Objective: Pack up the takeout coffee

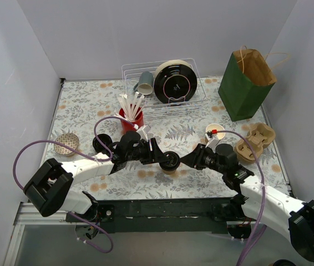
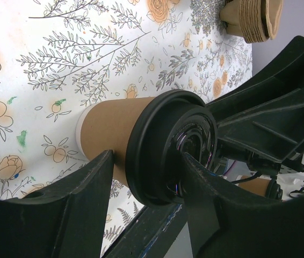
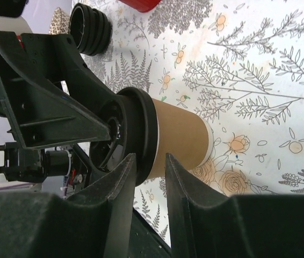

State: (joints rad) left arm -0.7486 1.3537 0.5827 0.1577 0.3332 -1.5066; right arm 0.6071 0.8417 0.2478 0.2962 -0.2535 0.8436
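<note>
Left gripper (image 1: 161, 157) and right gripper (image 1: 187, 159) nose to nose, arms low.

lab test cell: plain white walls (image 1: 162, 33) boxing floral-cloth table (image 1: 90, 100), black mounting rail (image 1: 162, 209) at near edge

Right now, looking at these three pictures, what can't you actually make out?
Whether the brown paper cup holds coffee: its black plastic lid covers it in every view.
Inside of the green paper bag: top view, its own walls hide it.
Whether the left gripper or right gripper truly clamps the lid: wrist views, their fingers cover the contact.
The small white cup's contents: top view, too small.
</note>
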